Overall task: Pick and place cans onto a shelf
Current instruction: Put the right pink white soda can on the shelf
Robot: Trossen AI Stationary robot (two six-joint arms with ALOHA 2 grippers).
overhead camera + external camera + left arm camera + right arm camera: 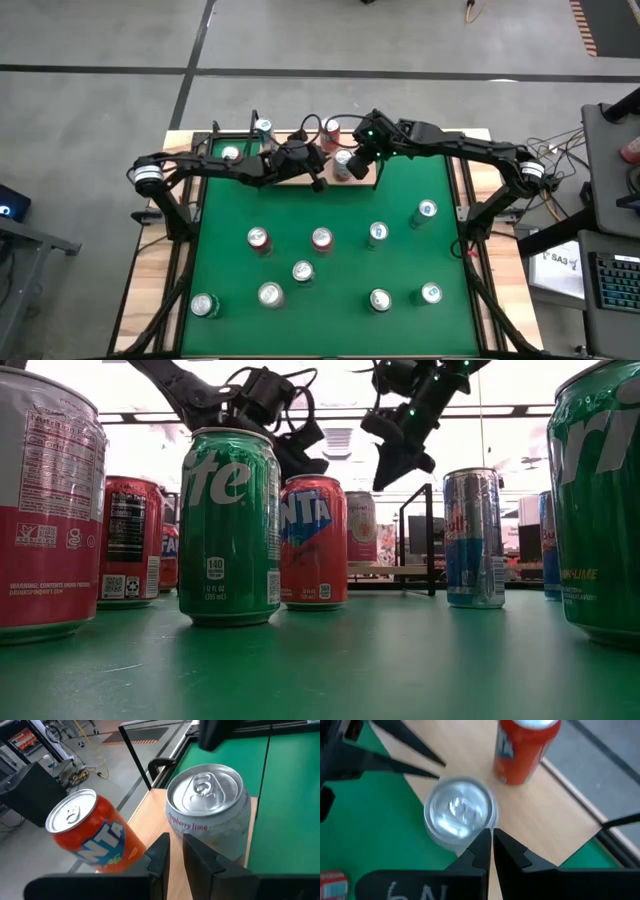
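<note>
Both end effectors are hovering over the shelf (300,170) at upper centre, left end effector (318,183) nearly together, right end effector (352,160) together, neither gripping. Silver can (344,162) and orange can (331,129) are standing on the shelf. Placement step appears complete; next move calls for fetching another of the cans (321,238) from the counter (320,310).

It looks like a robot lab or workshop. There is a bare grey floor (100,40) with cables (85,767) lying on it. A desk with a keyboard (612,285) stands beside the green table (320,200).
</note>
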